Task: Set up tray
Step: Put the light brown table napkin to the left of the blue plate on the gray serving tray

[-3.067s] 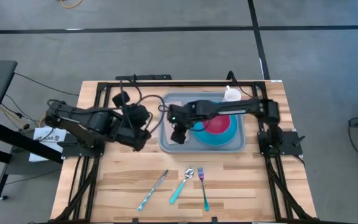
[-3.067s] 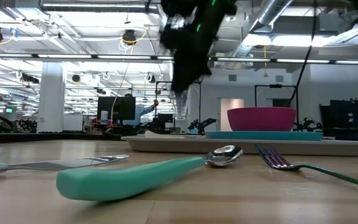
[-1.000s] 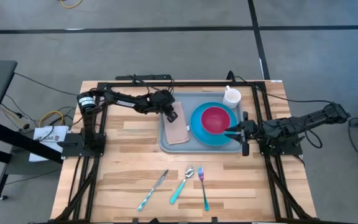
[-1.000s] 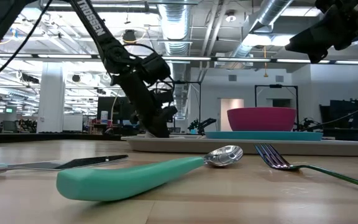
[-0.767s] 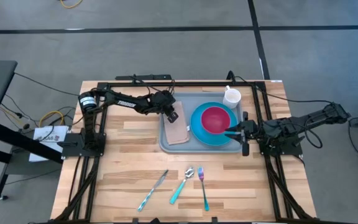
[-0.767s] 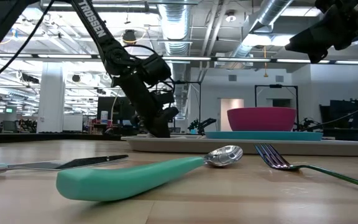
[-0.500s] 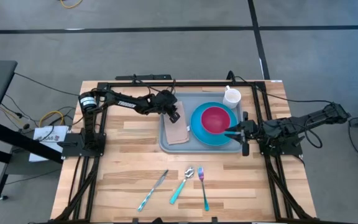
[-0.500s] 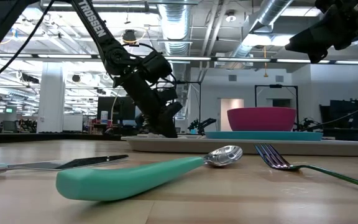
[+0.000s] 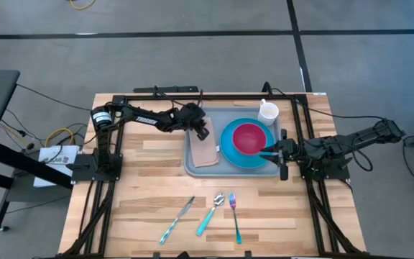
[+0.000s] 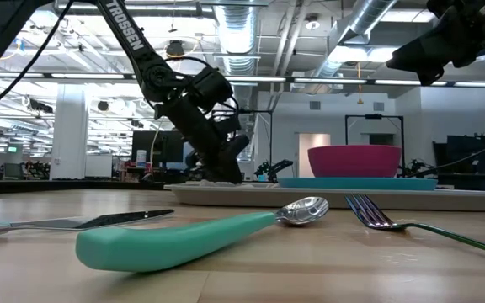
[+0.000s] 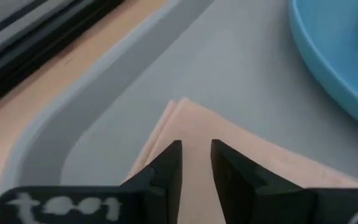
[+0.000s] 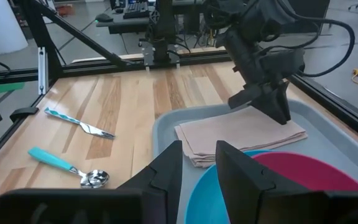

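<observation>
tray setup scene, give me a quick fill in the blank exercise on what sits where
1. The pink bowl sits on the blue ____.
2. The folded napkin lies inside the grey ____.
3. On the bare wood, the spoon lies between the knife and the ____.
4. The white ____ stands in a corner of the tray, beside the plate.

Missing words: plate; tray; fork; cup
</observation>
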Motion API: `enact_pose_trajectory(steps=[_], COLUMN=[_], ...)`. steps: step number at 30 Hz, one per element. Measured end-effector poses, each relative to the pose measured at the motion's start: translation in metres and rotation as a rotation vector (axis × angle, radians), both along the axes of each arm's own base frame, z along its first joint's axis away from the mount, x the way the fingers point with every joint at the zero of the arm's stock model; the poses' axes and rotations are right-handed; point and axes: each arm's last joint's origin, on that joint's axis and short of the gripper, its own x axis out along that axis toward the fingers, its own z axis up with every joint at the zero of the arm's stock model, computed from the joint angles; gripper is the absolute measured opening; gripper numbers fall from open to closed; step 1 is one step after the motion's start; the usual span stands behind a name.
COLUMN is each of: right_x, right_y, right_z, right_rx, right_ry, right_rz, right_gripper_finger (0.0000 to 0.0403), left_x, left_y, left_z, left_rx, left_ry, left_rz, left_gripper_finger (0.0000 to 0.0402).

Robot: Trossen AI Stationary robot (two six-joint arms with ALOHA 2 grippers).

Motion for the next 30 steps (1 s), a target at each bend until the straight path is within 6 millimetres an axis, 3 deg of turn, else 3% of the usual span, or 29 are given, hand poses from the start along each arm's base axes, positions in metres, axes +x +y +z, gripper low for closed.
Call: enact_pose_trajectory(steps=[18, 30], right_x=[0.000, 0.000], right_y=[0.000, 0.000], right_z=[0.000, 0.000], right_rx=[0.000, 0.001], right_ry=[0.000, -0.004], right_rz=[0.000, 0.001], right_gripper_finger=[0.0091, 0.0091], left_x=[0.004, 0.017], left_y=[-0.011, -0.009], left_z=[-0.001, -0.031], left_rx=[0.014, -0.032], left_ry=[0.010, -0.080], left_rz=[0.058, 0.094], left_gripper_finger=[0.0072, 0.0072])
